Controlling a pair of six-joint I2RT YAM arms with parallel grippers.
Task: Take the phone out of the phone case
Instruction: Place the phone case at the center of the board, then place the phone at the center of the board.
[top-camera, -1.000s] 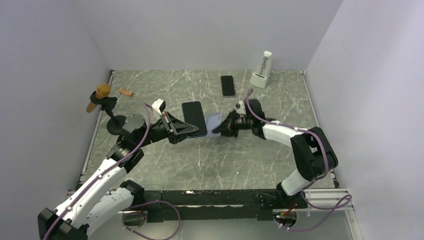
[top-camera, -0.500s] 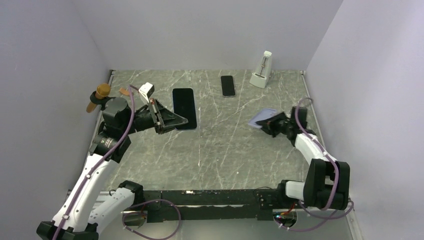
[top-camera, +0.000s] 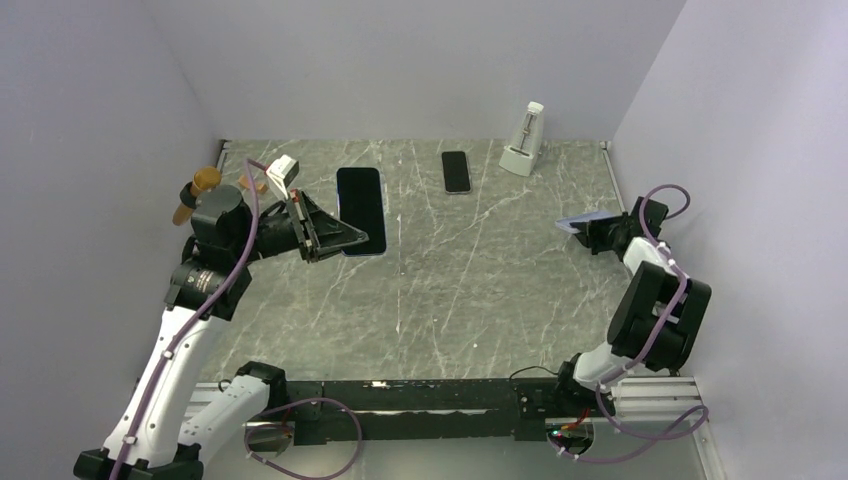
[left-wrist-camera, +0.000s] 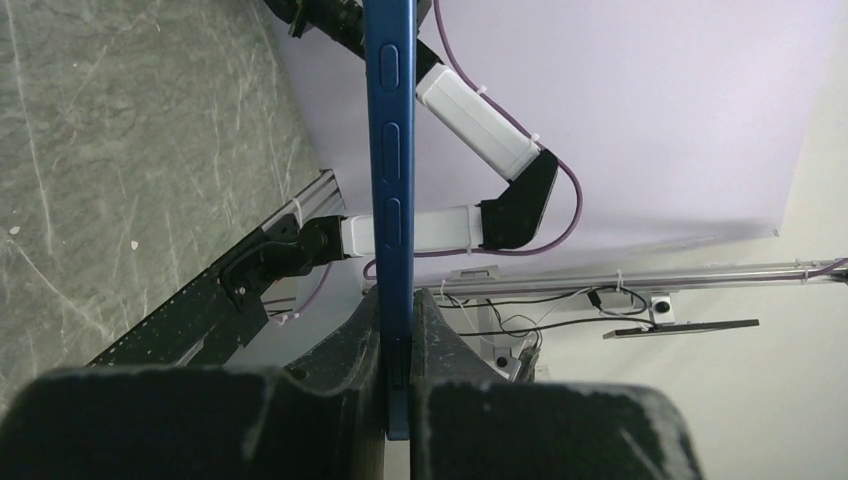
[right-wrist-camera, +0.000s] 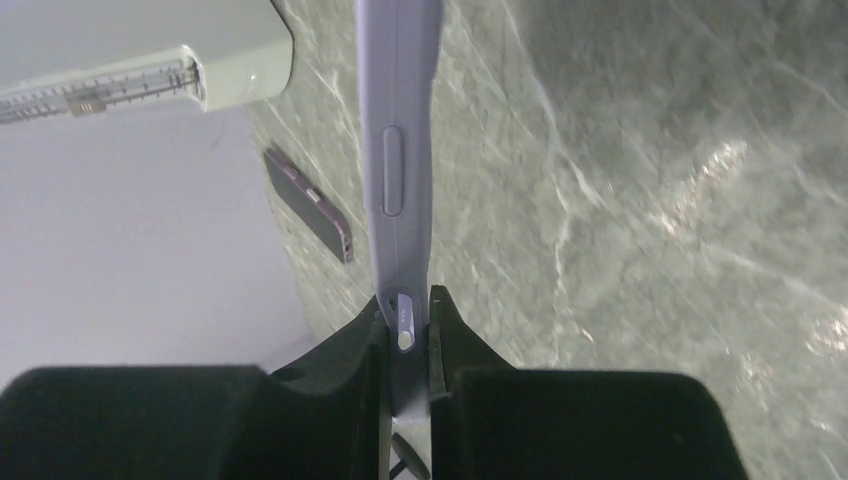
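My left gripper (top-camera: 345, 238) is shut on a blue-edged phone (top-camera: 361, 210) with a black screen and holds it above the table at the left. In the left wrist view the phone (left-wrist-camera: 390, 150) stands edge-on between the jaws of the left gripper (left-wrist-camera: 398, 330). My right gripper (top-camera: 590, 236) is shut on the pale lavender phone case (top-camera: 582, 221) and holds it at the far right near the wall. In the right wrist view the phone case (right-wrist-camera: 398, 140) is edge-on and empty in the right gripper (right-wrist-camera: 405, 320). Phone and case are far apart.
A second dark phone (top-camera: 456, 171) lies flat at the back, also in the right wrist view (right-wrist-camera: 310, 203). A white metronome (top-camera: 524, 142) stands at the back right. A black stand with a brown microphone-like object (top-camera: 203, 190) is at the left edge.
The two arms have pulled apart: the left one drew the phone left and back, the right one carried the empty case to the far right wall.
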